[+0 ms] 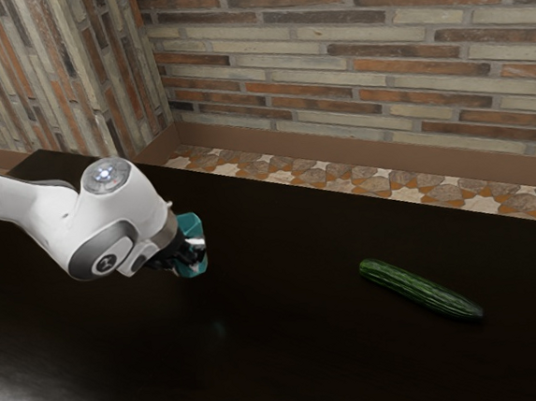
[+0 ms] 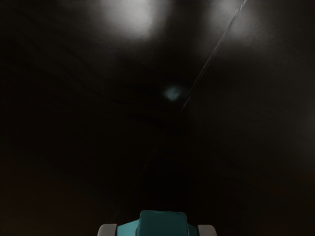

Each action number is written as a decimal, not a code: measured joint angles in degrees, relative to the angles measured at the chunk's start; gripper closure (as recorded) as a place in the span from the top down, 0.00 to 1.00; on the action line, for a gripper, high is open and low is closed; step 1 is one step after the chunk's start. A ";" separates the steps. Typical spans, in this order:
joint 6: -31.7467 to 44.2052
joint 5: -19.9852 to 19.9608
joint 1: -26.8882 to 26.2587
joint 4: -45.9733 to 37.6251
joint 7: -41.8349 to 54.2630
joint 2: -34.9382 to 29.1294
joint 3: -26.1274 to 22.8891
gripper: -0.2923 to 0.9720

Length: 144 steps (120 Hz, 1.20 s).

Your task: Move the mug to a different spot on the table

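The claw is well above the table, holding the blue-green mug. The big white arm hides most of it. The claw is squeezing the mug, not just sitting open around it. In the wrist view the mug is right under the hand, very close.

The mug is over the exterior view's left side of the dark table. It is up in the air, not standing on the table.

Further out, a long green cucumber lies on the table. It is well apart from the mug, toward the exterior view's right. Behind the table is a brick wall.

What could go wrong? If the hold is weak, I think the mug could slip out and tip over when the arm moves. If it is dragged low across the table, it could catch and fall. If it goes too far toward the cucumber, it could bump it and make it roll. Setting it down tilted could knock it over too.
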 joint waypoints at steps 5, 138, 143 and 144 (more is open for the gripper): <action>0.60 0.00 -0.57 -0.44 -0.13 0.01 -0.07 0.29; 5.88 0.45 3.49 -3.52 -1.85 6.37 -0.08 0.57; 5.86 0.43 3.48 -4.23 -1.88 5.80 -0.08 0.58; 5.86 0.42 3.48 -4.33 -1.89 5.73 -0.08 0.59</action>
